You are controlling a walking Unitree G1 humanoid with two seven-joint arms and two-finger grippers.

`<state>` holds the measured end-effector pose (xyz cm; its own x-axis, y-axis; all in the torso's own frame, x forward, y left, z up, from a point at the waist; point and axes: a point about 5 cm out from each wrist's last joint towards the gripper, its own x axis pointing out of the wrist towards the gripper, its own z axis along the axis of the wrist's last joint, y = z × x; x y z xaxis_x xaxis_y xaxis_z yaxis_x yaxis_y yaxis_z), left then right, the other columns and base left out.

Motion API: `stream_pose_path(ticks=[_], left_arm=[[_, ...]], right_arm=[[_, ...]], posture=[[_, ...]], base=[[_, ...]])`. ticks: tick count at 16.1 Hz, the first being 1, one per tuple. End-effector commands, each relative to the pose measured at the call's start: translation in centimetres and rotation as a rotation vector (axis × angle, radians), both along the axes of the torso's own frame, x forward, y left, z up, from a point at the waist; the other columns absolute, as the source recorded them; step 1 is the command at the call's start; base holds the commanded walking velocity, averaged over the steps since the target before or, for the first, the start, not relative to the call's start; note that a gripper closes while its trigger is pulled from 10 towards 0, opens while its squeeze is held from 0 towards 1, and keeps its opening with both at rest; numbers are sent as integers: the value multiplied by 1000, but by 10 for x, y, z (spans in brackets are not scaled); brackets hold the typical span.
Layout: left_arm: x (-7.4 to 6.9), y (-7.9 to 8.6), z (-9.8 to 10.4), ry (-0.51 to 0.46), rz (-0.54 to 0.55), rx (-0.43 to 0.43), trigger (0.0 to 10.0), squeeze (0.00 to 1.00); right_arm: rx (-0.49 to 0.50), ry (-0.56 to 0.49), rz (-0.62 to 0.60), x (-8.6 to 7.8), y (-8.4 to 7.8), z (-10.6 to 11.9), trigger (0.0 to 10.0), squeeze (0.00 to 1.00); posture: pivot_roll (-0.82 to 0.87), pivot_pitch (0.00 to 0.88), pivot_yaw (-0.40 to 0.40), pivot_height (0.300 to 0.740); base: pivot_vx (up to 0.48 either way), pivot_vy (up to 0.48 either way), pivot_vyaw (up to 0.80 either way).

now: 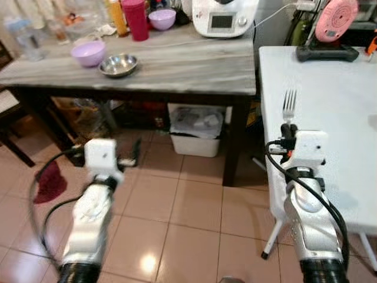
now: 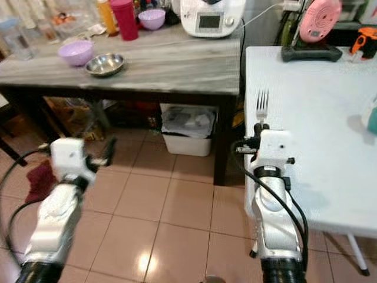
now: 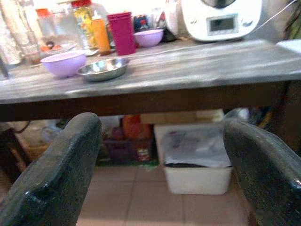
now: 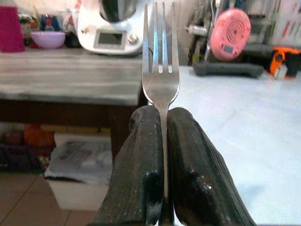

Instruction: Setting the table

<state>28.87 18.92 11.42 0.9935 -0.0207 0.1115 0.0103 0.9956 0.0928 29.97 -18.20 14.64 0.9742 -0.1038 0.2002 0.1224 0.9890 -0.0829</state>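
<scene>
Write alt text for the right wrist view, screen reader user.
The right gripper has its two black fingers shut on a silver fork, tines pointing up, at the near edge of a white table. Behind are a grey wooden table bearing a white kitchen appliance and a purple bowl.

Fork handle: the fork point(image 4: 160, 70) disappears between the right gripper's fingers, lower shaft hidden.
White appliance point(image 1: 224, 16): top cut by the frame edge.
Teal object point(image 2: 372, 118): cropped at the edge, unidentifiable.
Bottles point(image 3: 89, 26): blurred, labels unreadable.
</scene>
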Motion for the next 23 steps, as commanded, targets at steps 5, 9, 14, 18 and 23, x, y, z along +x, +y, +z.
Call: stream_pose_path(ticks=[5,9,14,18,23], left_arm=[[-34,35,-30,115,149,70,10000,0],[-32,29,-29,119,106,28,10000,0],[-24,21,-22,101,49,7,10000,0],[-21,13,-20,96,9,-2,10000,0],[-21,9,-20,98,-9,-7,10000,0]], right_arm=[[2,52,19,-21,-3,-17,10000,0],[11,51,14,-21,-6,-14,10000,0],[18,54,10,-20,-5,-14,10000,0],[29,50,24,-21,1,-15,10000,0],[32,45,32,-20,2,-13,10000,0]], posture=[[-100,105,75,740],[-106,103,86,740],[-117,98,97,740],[-115,98,103,740],[-117,110,107,740]], base=[[0,0,0],[0,0,0],[0,166,-462],[0,433,-241],[0,457,0]])
